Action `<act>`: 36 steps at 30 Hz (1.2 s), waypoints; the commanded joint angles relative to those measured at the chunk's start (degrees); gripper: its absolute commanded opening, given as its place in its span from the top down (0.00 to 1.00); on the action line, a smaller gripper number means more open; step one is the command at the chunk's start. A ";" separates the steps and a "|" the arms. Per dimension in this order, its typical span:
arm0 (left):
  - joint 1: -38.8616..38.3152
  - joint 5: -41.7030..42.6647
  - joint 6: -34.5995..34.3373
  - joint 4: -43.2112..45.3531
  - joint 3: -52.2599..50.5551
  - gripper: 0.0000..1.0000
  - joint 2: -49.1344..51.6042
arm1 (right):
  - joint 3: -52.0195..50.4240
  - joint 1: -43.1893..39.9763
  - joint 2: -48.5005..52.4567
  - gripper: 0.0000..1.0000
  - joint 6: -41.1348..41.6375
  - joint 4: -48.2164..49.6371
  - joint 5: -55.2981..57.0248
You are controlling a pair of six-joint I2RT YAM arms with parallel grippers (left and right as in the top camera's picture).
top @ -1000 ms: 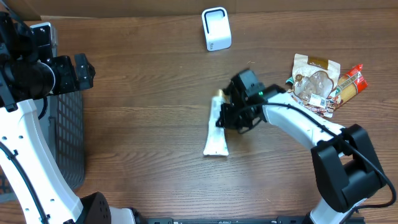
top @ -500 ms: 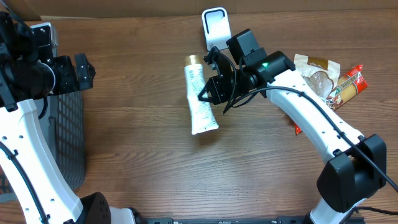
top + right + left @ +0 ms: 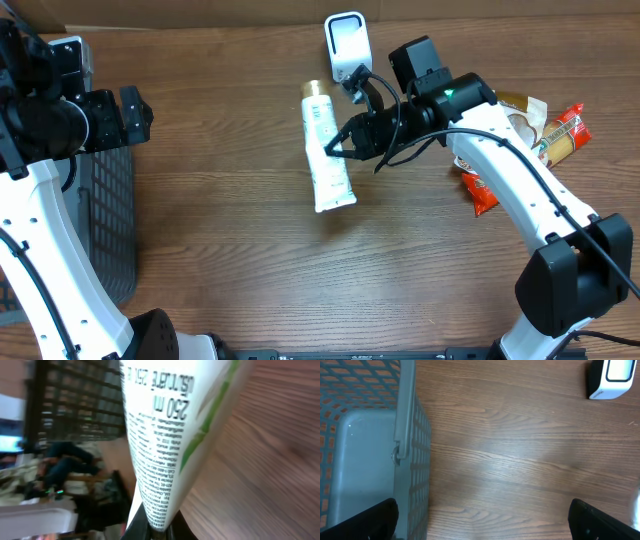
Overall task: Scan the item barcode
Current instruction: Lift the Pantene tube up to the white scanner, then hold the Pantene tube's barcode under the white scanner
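Tube (image 3: 325, 150): white, printed, looks like soft plastic; apparently lifted off the worktop (image 3: 230, 260), cap end near the scanner (image 3: 347, 45).
Right hand (image 3: 338, 146): clamped on the tube's edge, about mid-length.
Left hand (image 3: 128, 112): open, empty, by the basket (image 3: 105, 220).
Handling: probably light, squashy and slick; it may swivel in the pinch.

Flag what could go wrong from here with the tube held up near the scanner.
1. The right arm's jaws pinch the long white plastic tube with green print by one long edge, so it may swing or slip.
2. No barcode shows in any view, so the white box-shaped scanner might read nothing unless the tube is turned.
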 commanded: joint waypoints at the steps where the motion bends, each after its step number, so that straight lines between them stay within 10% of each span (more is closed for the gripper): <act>1: 0.22 0.07 1.31 0.07 0.13 0.00 -0.17 | 5.16 0.48 -3.37 0.96 0.59 -1.09 14.05; 13: 0.22 0.07 1.31 0.07 0.13 0.01 -0.17 | 8.52 7.78 -0.87 0.96 -15.82 14.08 79.97; 27: 0.22 0.09 1.31 0.07 0.13 0.01 -0.17 | 8.52 5.64 13.92 0.96 -57.05 55.39 90.23; 36: 0.22 0.09 1.31 0.07 0.13 0.01 -0.17 | 8.55 3.50 25.46 0.96 -63.43 71.17 90.62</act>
